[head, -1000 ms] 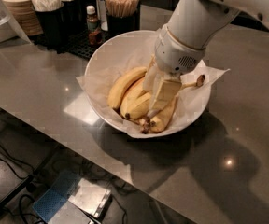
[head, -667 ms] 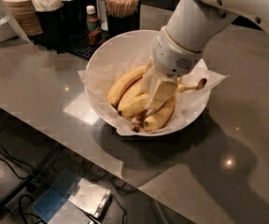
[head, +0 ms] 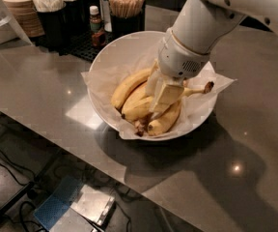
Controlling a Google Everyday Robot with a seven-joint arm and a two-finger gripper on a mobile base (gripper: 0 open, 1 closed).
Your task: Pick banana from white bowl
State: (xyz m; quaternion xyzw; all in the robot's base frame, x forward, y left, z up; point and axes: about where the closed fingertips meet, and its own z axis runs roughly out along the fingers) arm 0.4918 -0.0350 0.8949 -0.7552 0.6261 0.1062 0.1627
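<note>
The white bowl (head: 111, 50) stands on the grey counter, lined with crinkled white paper. Several yellow bananas lie in it. The banana (head: 170, 119) with the long thin stem lies on the right of the bunch, and its dark knob (head: 208, 86) points right over the paper. My gripper (head: 161, 96) reaches down into the bowl from the upper right. It sits on top of the bunch, over this banana and its neighbour (head: 138, 108), and hides their middles.
Black holders with wooden stir sticks (head: 126, 3), a small bottle (head: 96, 24) and stacked lids and cups (head: 20, 6) stand behind the bowl at the back left. The counter's front edge (head: 81, 149) runs diagonally below the bowl, with floor and cables beneath.
My gripper has shifted slightly left and lower onto the bunch. The bananas' lower ends have slid a little to the left. The bowl has not moved.
</note>
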